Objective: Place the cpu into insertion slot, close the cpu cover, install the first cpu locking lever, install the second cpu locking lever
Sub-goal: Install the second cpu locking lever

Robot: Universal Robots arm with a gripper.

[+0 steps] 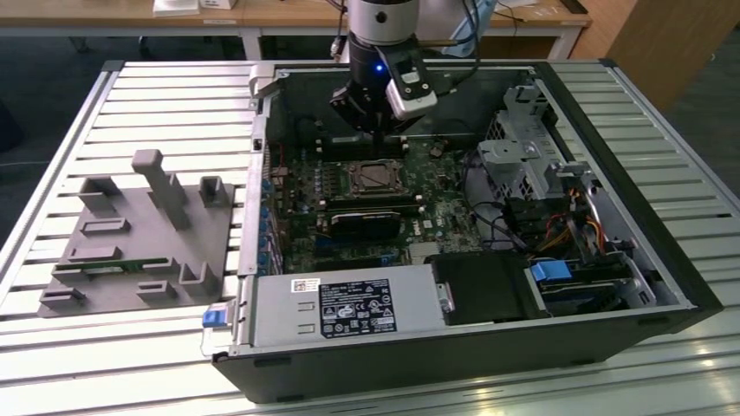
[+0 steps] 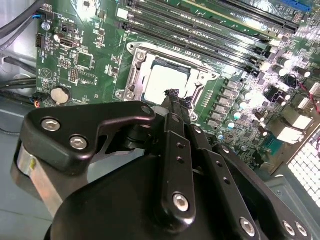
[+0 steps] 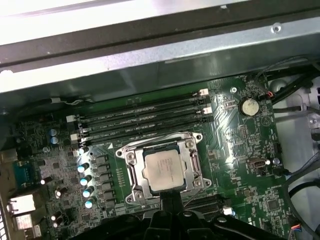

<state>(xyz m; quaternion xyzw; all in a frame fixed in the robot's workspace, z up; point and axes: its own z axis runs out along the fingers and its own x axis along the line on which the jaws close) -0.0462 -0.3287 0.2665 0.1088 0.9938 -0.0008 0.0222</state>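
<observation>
Inside an open computer case (image 1: 647, 260) on a slatted bench (image 1: 139, 104): cpu (image 3: 163, 170) seated in slot (image 3: 134, 172), silvery cover (image 3: 193, 162) down around it, narrow empty claw (image 2: 172, 95) poised just above the socket's edge.

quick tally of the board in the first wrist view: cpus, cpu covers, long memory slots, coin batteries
cpu: 1
cpu cover: 1
memory slots: 4
coin battery: 1
total: 7
</observation>
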